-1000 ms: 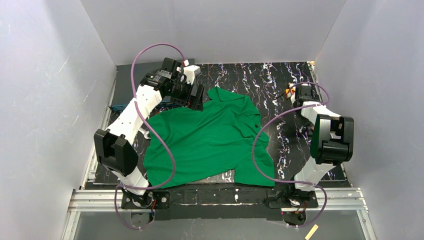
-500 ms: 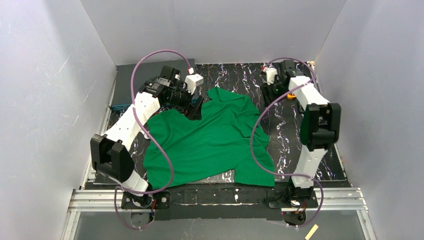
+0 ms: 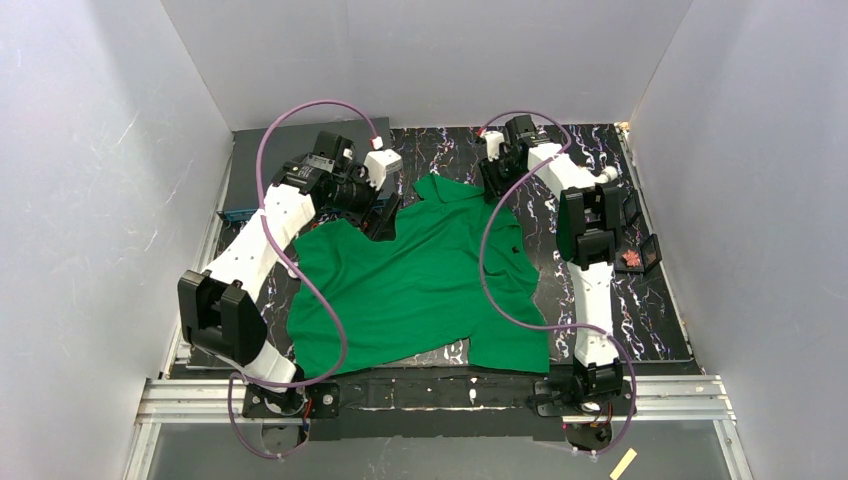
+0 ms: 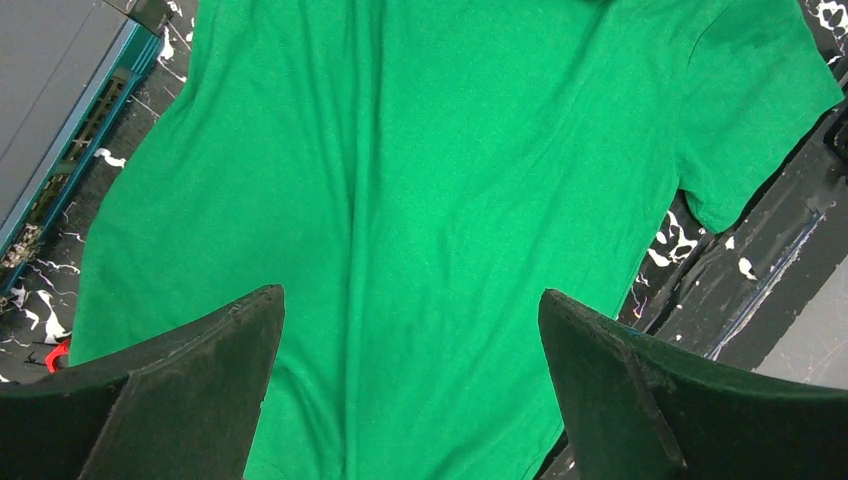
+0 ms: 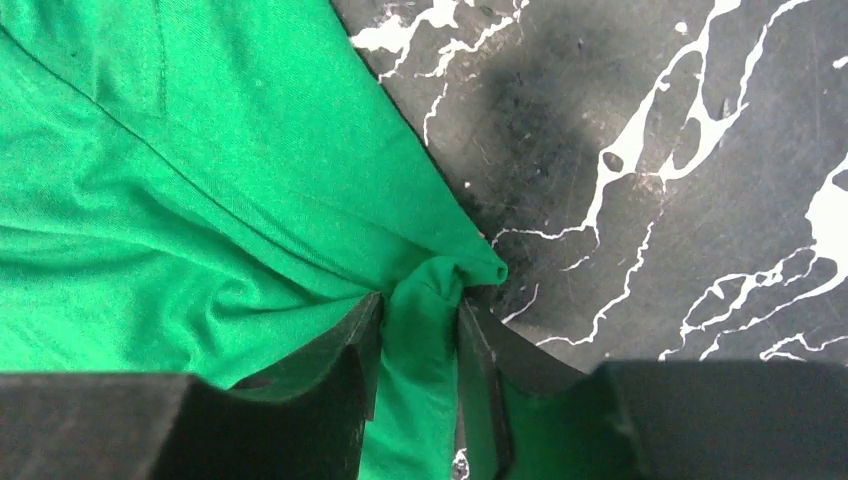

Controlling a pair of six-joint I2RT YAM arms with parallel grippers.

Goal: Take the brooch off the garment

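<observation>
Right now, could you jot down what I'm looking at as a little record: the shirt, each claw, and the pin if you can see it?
garment: green polo shirt, spread on the black marbled table
left gripper: open, hovering over the shirt, holding nothing
right gripper: shut on a fold at the shirt's edge
brooch: small and dark, on the right part of the shirt; shape too small to tell
</observation>
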